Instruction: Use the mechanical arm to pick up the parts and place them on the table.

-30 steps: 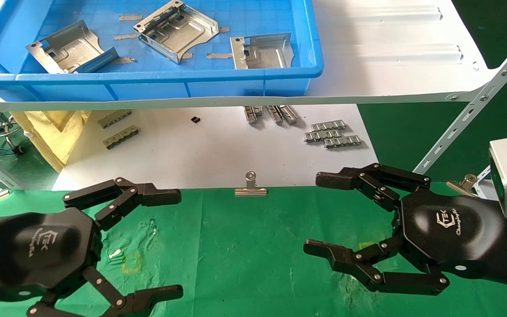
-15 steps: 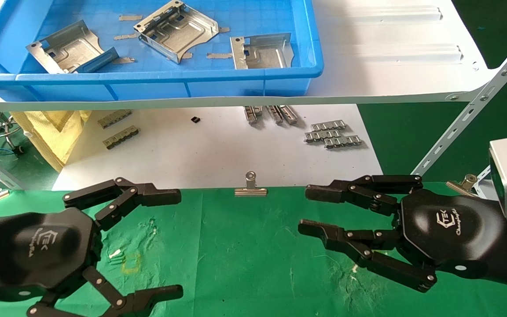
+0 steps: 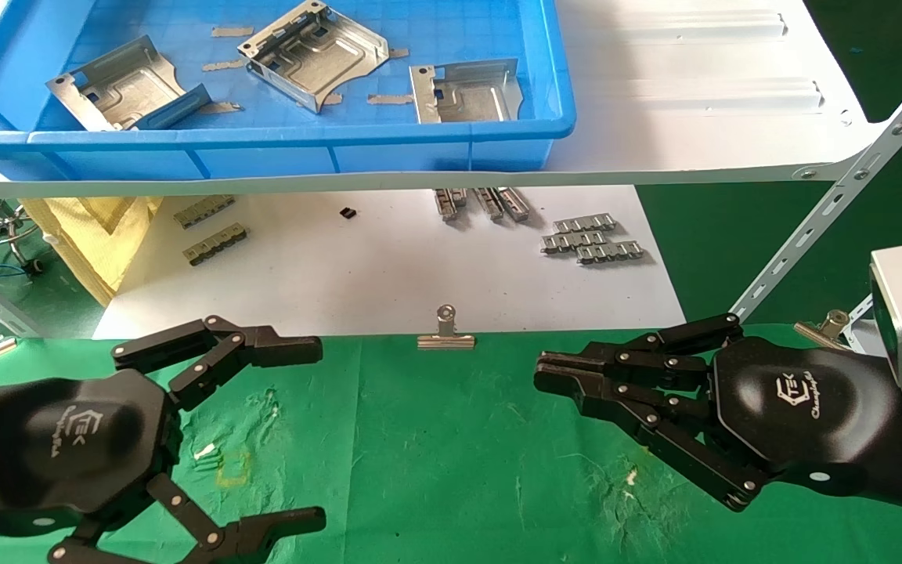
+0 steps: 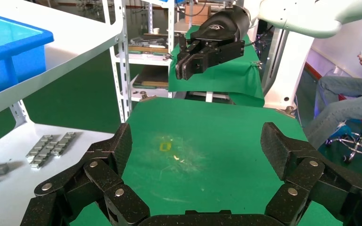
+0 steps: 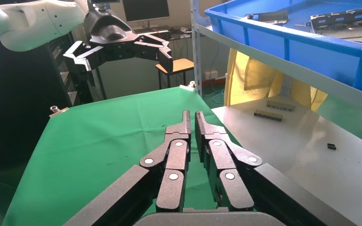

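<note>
Three silver sheet-metal parts [image 3: 126,82] [image 3: 314,53] [image 3: 467,90] lie in a blue bin [image 3: 263,141] on the white shelf. My left gripper [image 3: 316,431] hovers over the left of the green table [image 3: 435,454], open wide and empty; in its wrist view [image 4: 198,146] only green cloth shows between the fingers. My right gripper [image 3: 541,372] is over the table's right side, fingers shut together on nothing, as its wrist view [image 5: 192,115] shows. Both grippers are well short of the bin.
A silver binder clip [image 3: 445,333] sits at the cloth's far edge. Grey ribbed strips [image 3: 592,239] lie on the white sheet [image 3: 357,266] under the shelf [image 3: 694,94]. A slanted shelf brace [image 3: 835,211] stands at the right, a yellow bag [image 3: 91,227] at the left.
My right gripper's fingers have closed from wide open to shut, in place. The left arm and the parts have not moved.
</note>
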You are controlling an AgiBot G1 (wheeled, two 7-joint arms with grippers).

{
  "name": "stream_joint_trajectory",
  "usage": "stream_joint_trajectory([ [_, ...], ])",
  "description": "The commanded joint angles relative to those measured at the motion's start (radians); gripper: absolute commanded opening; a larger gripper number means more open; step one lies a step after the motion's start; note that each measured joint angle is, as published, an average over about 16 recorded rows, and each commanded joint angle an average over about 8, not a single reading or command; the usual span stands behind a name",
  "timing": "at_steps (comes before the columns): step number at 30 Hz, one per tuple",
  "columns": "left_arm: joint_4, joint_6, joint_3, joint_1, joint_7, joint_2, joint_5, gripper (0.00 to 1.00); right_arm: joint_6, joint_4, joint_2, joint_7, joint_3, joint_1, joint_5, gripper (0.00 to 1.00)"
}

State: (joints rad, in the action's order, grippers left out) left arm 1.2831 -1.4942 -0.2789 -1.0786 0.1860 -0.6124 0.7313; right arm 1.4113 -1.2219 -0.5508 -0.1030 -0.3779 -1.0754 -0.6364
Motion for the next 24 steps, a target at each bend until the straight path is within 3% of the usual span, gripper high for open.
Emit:
stream_joint_trajectory([
  [1,0.000,-0.001,0.000,0.002,0.000,0.001,0.000,1.00,0.000,0.000,0.000,0.000,0.000,0.000,0.000,0.00],
  [6,0.000,0.008,0.004,-0.029,-0.004,-0.008,0.006,1.00,0.000,0.000,0.000,0.000,0.000,0.000,0.000,0.00],
  [11,-0.031,0.045,0.006,-0.143,0.000,-0.047,0.031,1.00,0.000,0.000,0.000,0.000,0.000,0.000,0.000,0.00],
  [18,-0.192,0.124,-0.041,-0.408,0.006,-0.158,0.167,1.00,0.000,0.000,0.000,0.000,0.000,0.000,0.000,0.00],
  [24,-0.478,0.195,-0.135,-0.656,-0.021,-0.304,0.360,1.00,0.000,0.000,0.000,0.000,0.000,0.000,0.000,0.00],
])
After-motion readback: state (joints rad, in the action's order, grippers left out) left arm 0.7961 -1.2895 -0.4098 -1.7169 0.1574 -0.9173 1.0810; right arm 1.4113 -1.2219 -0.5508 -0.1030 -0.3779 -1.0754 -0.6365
